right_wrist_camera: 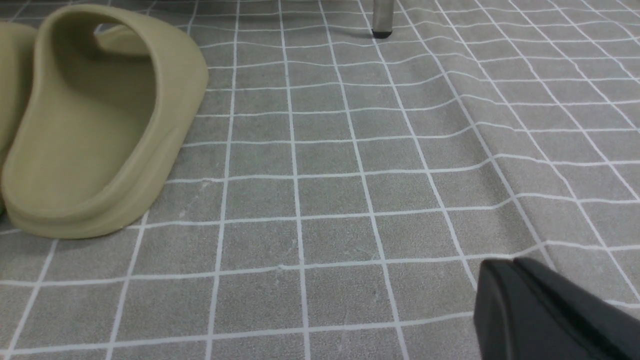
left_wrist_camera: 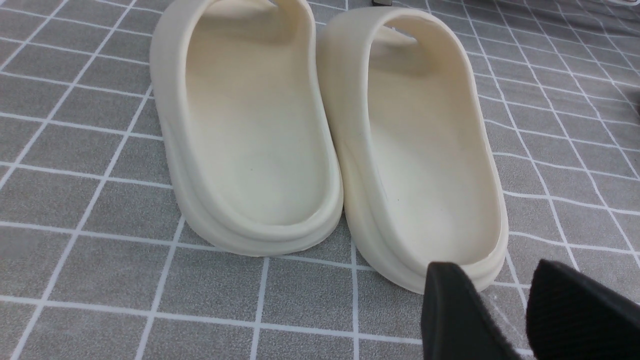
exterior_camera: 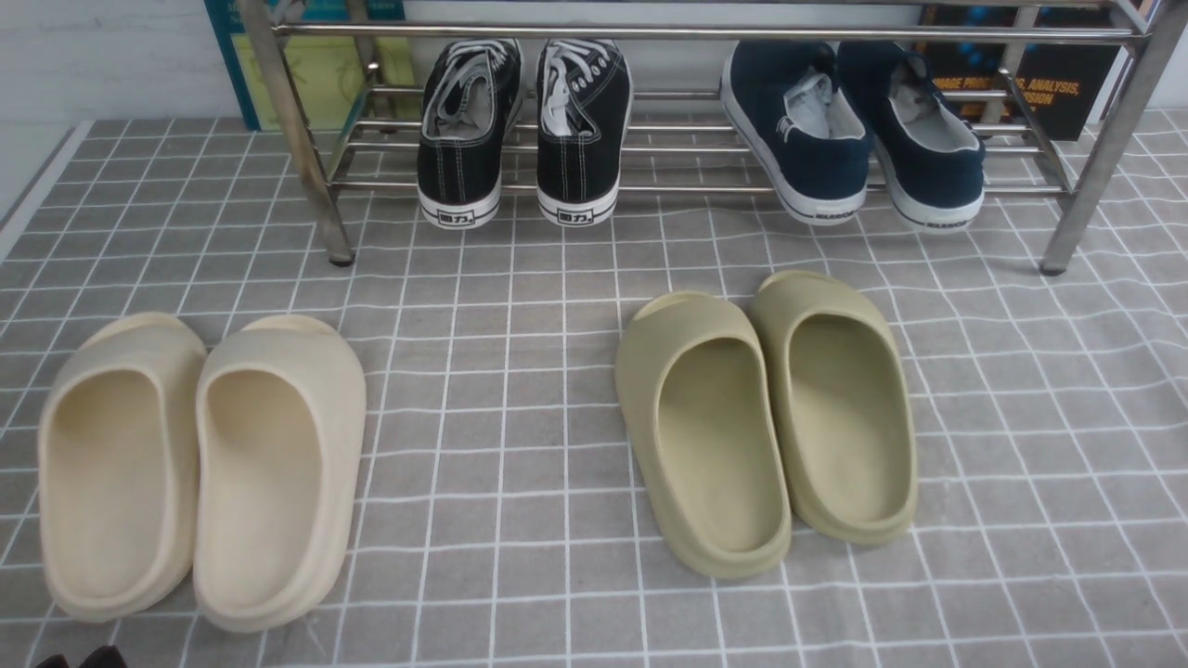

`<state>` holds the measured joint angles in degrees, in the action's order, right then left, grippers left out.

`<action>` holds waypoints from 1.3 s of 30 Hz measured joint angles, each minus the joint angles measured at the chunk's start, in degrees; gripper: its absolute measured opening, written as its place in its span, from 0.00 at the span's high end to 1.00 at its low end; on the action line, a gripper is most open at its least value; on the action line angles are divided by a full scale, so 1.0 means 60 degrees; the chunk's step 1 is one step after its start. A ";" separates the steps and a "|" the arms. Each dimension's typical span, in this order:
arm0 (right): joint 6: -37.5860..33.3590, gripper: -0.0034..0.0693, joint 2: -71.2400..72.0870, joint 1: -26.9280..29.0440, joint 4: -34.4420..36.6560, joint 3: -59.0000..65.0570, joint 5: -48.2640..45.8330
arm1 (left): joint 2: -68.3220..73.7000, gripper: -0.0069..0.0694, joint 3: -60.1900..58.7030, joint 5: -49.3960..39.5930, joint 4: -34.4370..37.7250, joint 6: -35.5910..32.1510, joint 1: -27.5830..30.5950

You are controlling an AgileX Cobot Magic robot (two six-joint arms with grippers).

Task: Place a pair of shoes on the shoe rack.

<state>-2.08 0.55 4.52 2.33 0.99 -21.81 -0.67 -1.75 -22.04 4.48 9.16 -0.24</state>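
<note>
- Already, the pair of shoes (exterior_camera: 849, 130) sits on the shoe rack (exterior_camera: 705, 32), at about one o'clock in the front view, toes pointing away and white heels hanging over the front tube.
- Both navy slip-ons rest on the thin lower tubes; they lie side by side, their sides close together.
- Beside them on the same tier, at about twelve o'clock, stand the black lace-up sneakers (exterior_camera: 524, 130), well apart from the navy pair.
- Down on the grey checked cloth (exterior_camera: 520, 371), the olive slippers (exterior_camera: 766, 417) lie at about four o'clock, just in front of the rack and touching each other along their inner sides.
- At about eight o'clock the cream slippers (exterior_camera: 200, 468) lie together, also pressed side to side.
- Seen from the left wrist, the left gripper (left_wrist_camera: 510, 305) hangs over the cloth just behind the heel of one cream slipper; its black fingers (left_wrist_camera: 450, 310) are spread with a clear gap and hold nothing.
- Seen from the right wrist, the right gripper (right_wrist_camera: 515, 280) hovers above bare cloth, its fingers pressed together on nothing, with one olive slipper off to the side and a rack leg's foot (right_wrist_camera: 382, 30) farther ahead.
- Behind the rack, a dark poster (exterior_camera: 1030, 83) with orange lettering leans at about two o'clock.
</note>
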 joint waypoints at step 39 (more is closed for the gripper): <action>0.1506 0.96 0.0000 -0.0437 -0.0878 -0.0008 -0.0008 | 0.0000 0.60 0.0000 0.0000 0.0000 0.0000 0.0000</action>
<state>6.96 0.55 1.90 -2.93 0.95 -21.85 -0.67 -1.75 -22.04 4.48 9.16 -0.24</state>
